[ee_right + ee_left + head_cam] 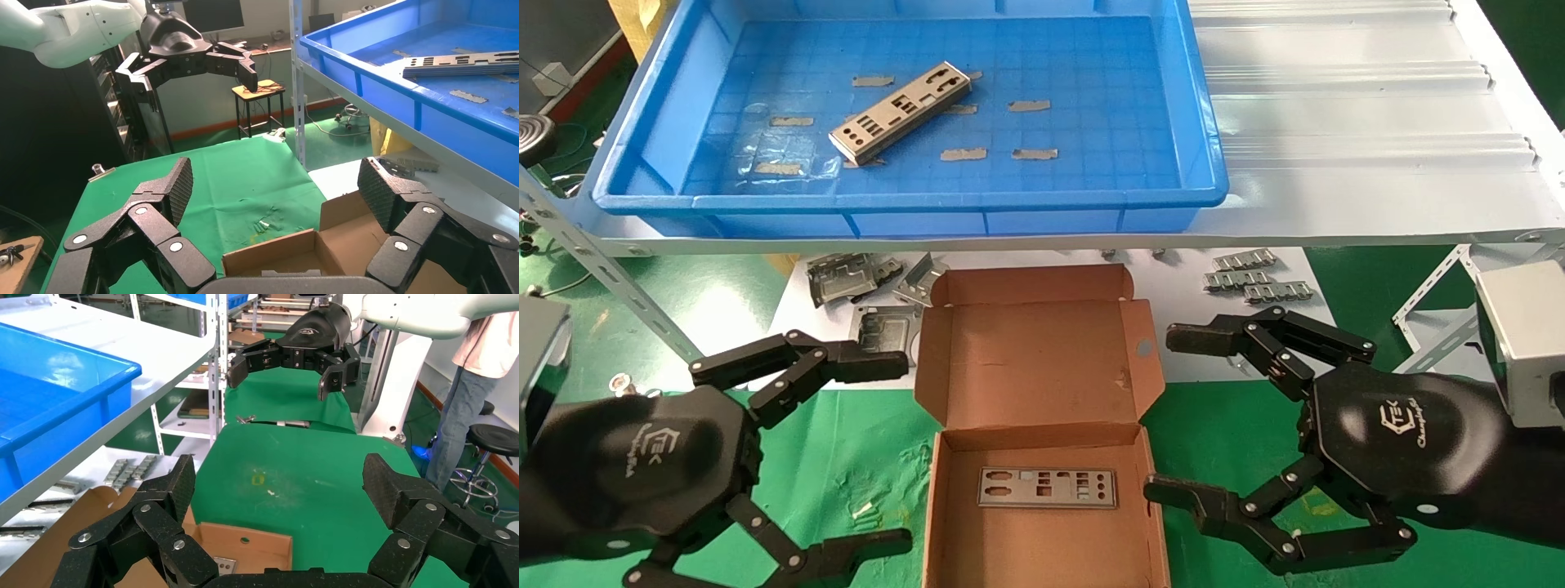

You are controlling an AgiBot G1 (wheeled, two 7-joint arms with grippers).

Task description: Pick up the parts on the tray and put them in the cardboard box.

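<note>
The left gripper [903, 449] is seen high over the green bench [846, 457], just left of the cardboard box [1042, 367], its fingers [870, 359] spread wide and holding nothing. Up on the white shelf [1336, 122], the blue tray [911, 200] is set toward the left, with one part [901, 113] lying diagonally on its floor among grey tape scraps [1030, 104]; bare floor is left around it up to the rim. Below, the box stands open between the two grippers, lid folded back, and a second part [1047, 487] lies flat inside, clear of the walls. Squarish metal pieces [846, 278] and ridged strips [1254, 278] are noted on the white sheet behind the box. The right gripper [1156, 412] is held just beside the box's right wall, fingers [1197, 339] likewise released and empty.
</note>
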